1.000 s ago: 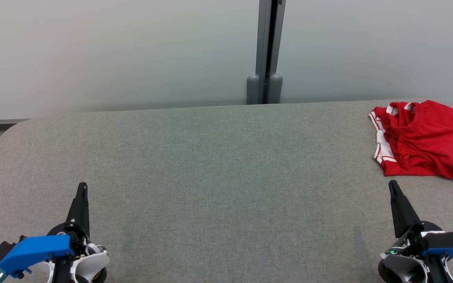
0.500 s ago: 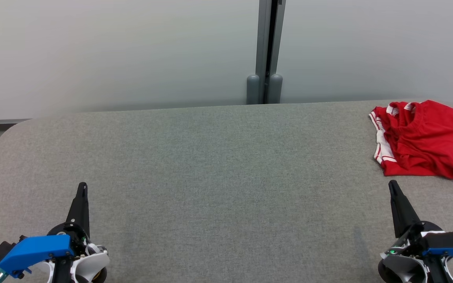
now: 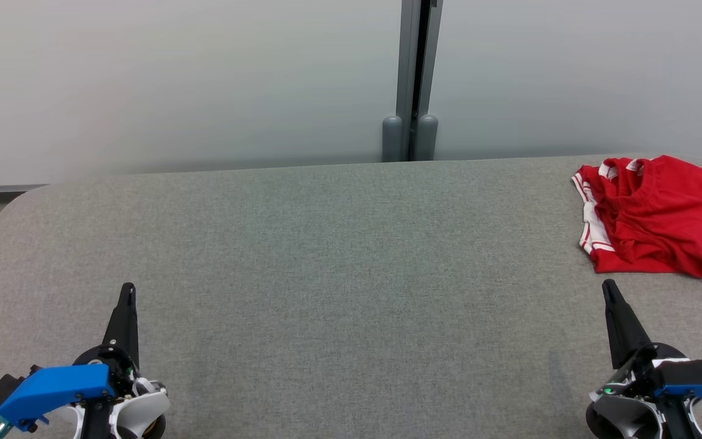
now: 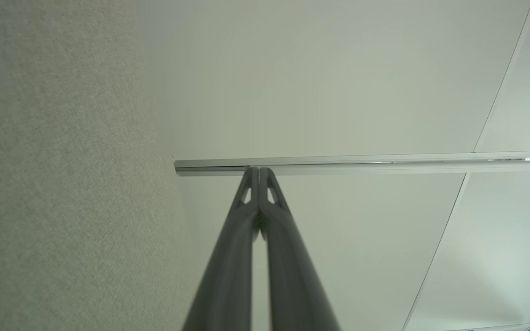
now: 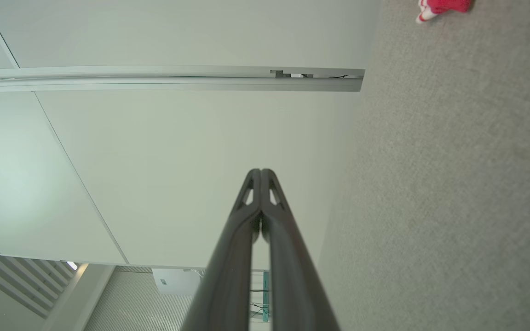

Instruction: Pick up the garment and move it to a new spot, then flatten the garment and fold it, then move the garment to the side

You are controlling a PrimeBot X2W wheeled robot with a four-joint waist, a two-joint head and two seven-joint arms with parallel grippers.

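at the far right of the bench [image 3: 326, 256] the garment [image 3: 662, 222] lies bunched, seemingly not yet folded; left hand [image 3: 127, 288] and right hand [image 3: 608, 285] rest closed, empty.

Counted on inspection: one red garment [image 3: 662, 219], one grey counter [image 3: 326, 274], one left gripper [image 3: 127, 288] and one right gripper [image 3: 608, 285], making two, each with two dark fingers [image 4: 233, 257], two pale wall panels [image 3: 174, 79], and one grey post [image 3: 415, 61] with two rounded caps [image 3: 392, 139].
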